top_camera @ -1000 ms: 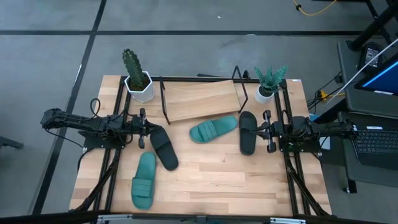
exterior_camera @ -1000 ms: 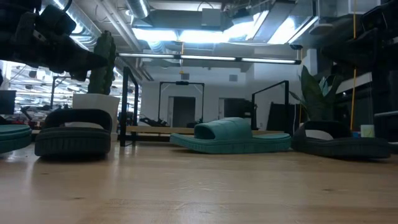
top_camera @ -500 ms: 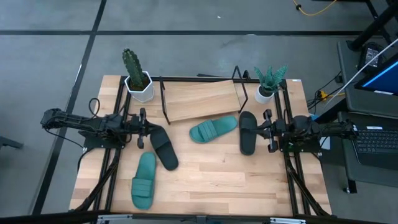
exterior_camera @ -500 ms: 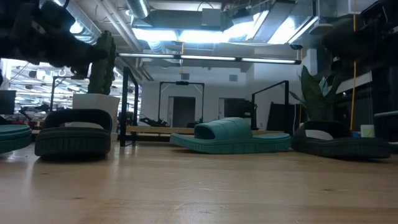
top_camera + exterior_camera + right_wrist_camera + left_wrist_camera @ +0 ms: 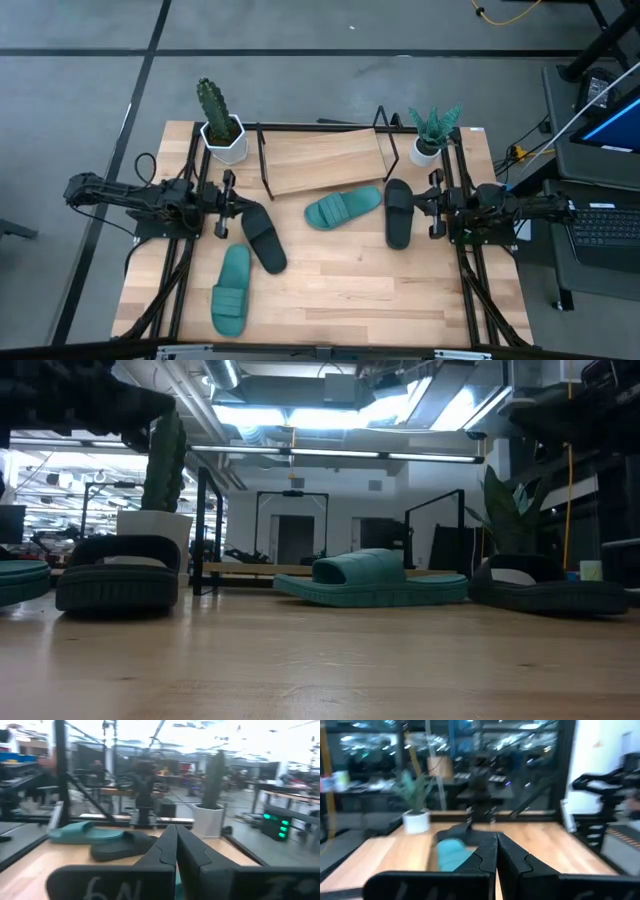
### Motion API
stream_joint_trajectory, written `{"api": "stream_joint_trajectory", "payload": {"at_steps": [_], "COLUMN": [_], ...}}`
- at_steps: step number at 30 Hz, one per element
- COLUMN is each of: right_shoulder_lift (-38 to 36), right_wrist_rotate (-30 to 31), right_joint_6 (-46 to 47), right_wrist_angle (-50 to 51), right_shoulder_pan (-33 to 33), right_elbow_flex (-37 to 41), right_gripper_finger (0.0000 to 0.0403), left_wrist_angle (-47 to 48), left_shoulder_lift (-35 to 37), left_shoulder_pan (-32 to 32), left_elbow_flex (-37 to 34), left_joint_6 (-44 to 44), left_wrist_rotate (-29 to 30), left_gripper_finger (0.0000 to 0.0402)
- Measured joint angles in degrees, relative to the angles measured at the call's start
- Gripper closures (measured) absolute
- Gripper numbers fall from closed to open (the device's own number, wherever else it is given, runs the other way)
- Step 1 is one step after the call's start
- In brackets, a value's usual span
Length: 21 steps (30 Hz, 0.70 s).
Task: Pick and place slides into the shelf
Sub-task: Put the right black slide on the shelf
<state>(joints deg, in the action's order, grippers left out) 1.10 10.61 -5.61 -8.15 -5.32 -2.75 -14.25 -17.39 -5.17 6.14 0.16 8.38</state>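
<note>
Four slides lie on their soles on the tabletop. One black slide is just right of my left gripper, which is shut and raised above the table. A teal slide lies nearer the near edge. A second teal slide sits in front of the shelf, a slanted wood board in a black wire frame. The other black slide lies just left of my right gripper, also shut.
A cactus in a white pot stands left of the shelf. A small green plant in a white pot stands to its right. Black frame rails run along both table sides. Bare wood lies toward the near edge.
My left arm has risen a little above the table, staying shut over the same spot. The slides have not moved.
</note>
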Motion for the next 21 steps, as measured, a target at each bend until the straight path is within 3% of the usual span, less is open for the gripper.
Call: {"api": "stream_joint_trajectory", "payload": {"at_steps": [3, 9, 14, 21], "right_shoulder_lift": [1.85, 7.87, 14.64, 25.24], "right_wrist_rotate": [1.92, 3.87, 10.07, 12.02], "right_joint_6": [0.70, 0.97, 1.05, 5.13], "right_wrist_angle": [3.85, 9.70, 14.21, 14.59], "right_shoulder_pan": [0.02, 0.02, 0.01, 0.02], "right_elbow_flex": [-2.86, -8.53, -11.73, -17.73], "right_gripper_finger": [0.0399, 0.0399, 0.0400, 0.0400], "left_wrist_angle": [4.75, 9.83, 13.27, 15.26], "left_shoulder_lift": [-1.13, -2.59, -4.53, -8.10], "left_shoulder_pan": [0.02, 0.00, 0.00, 0.00], "left_elbow_flex": [2.14, 7.30, 9.89, 12.60], "left_joint_6": [-2.67, -5.63, -5.79, -5.79], "left_wrist_rotate": [3.69, 4.42, 9.53, 6.93], "left_gripper_finger": [0.0401, 0.0401, 0.0401, 0.0401]}}
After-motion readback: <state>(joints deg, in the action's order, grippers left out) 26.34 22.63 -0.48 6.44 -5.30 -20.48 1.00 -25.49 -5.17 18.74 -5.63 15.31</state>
